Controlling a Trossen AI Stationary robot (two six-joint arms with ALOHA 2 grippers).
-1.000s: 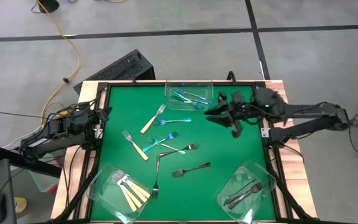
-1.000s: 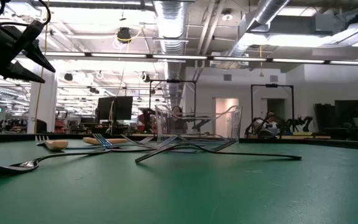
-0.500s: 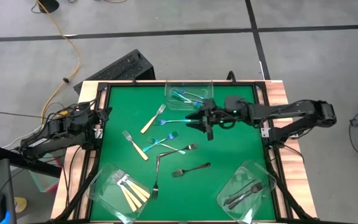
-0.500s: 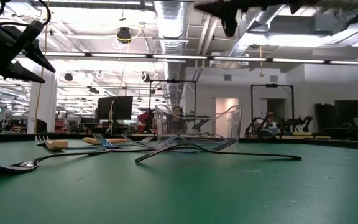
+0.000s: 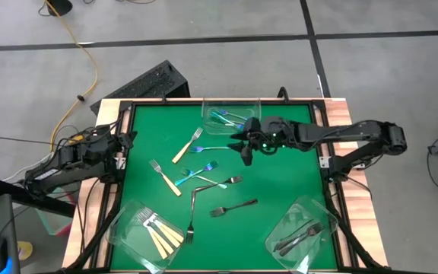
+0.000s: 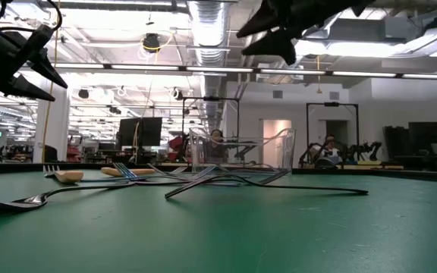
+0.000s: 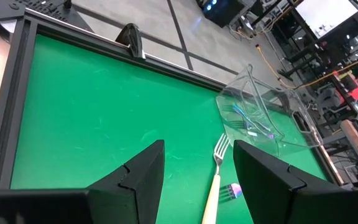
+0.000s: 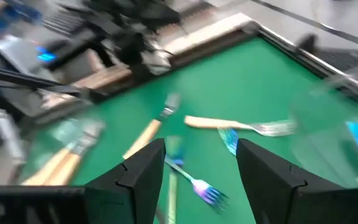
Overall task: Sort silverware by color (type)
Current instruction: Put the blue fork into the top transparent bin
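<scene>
Right tool, fingers apart and empty, hangs over the green desk beside the far tub of blue forks. Left tool, also apart, waits at the left edge. Loose forks lie mid-desk, its right half open. Cream forks fill the near-left tub, grey forks the near-right tub.

Loose cream-handled forks, blue-handled forks and dark metal forks lie flat, scattered mid-mat; others lie sorted by kind in three tubs.
</scene>
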